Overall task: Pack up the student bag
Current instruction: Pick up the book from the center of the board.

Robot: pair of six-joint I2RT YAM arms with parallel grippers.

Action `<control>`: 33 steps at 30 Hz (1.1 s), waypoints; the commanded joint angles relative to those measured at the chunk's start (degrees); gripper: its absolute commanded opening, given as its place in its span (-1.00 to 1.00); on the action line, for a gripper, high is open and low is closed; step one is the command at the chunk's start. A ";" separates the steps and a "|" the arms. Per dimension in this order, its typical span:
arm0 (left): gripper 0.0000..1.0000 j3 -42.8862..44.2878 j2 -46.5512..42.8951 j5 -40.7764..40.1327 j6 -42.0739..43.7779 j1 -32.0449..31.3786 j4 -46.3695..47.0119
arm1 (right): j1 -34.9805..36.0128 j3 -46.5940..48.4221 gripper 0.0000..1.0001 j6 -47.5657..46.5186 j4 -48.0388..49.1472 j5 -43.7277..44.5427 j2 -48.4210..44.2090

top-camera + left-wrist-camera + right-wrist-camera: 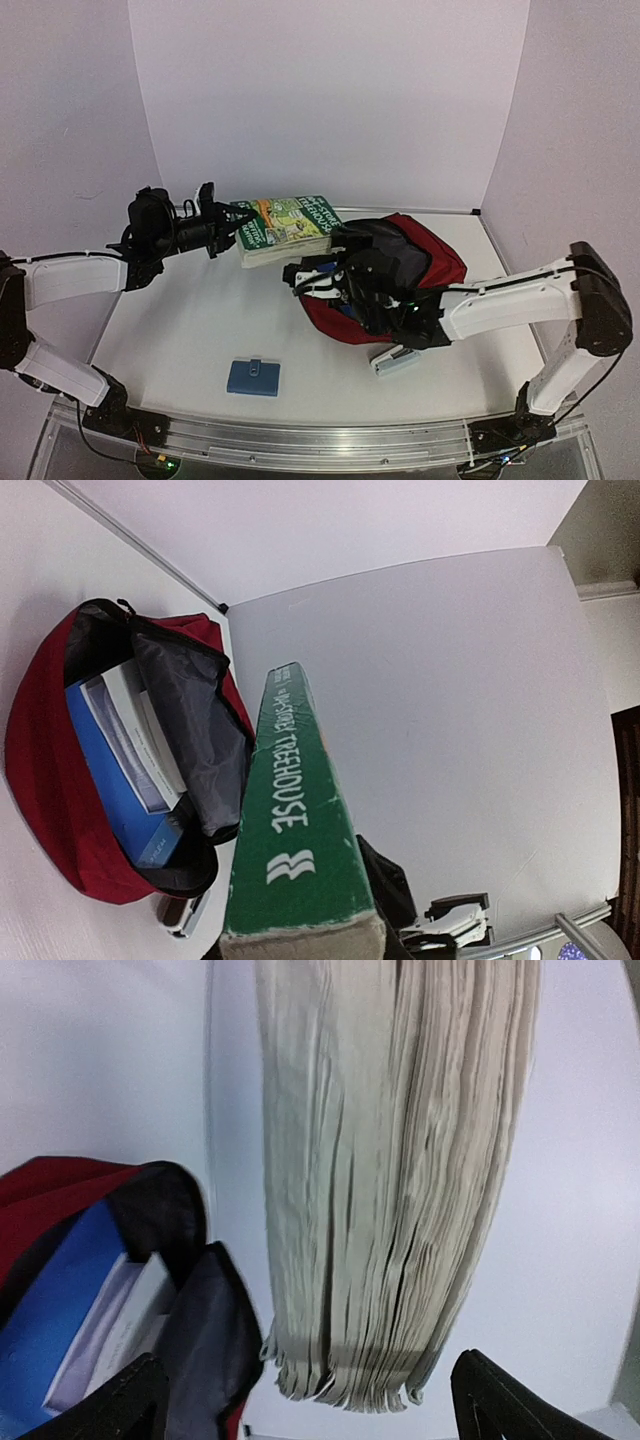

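Note:
The student bag, dark red with grey lining, lies open at the right middle of the table; separate blue and white items sit inside it. A thick green paperback book is held off the table just left of the bag's mouth. My left gripper is shut on the book's left end, and the green spine fills the left wrist view. My right gripper stands open by the book's near right corner. In the right wrist view its fingers stand wide on either side of the page edges, apart from them.
A small blue case lies near the front edge, left of centre. A white and blue stapler lies in front of the bag, under my right arm. White walls close the table at the back and both sides.

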 commanded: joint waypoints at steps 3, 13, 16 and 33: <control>-1.00 5.69 -5.41 4.97 13.00 0.39 -2.72 | -6.56 14.24 0.96 41.32 -61.90 -34.14 -13.36; -1.00 7.33 -5.05 15.75 19.40 0.32 -3.37 | -24.66 26.33 0.97 65.49 -73.00 -83.45 -12.00; -1.00 7.15 -5.49 17.07 19.38 0.06 -1.49 | -28.79 26.70 0.97 72.60 -70.44 -91.81 -9.78; -0.99 4.63 -5.79 16.56 17.03 -2.05 8.60 | -31.31 20.84 0.64 95.95 -47.69 -105.56 -3.76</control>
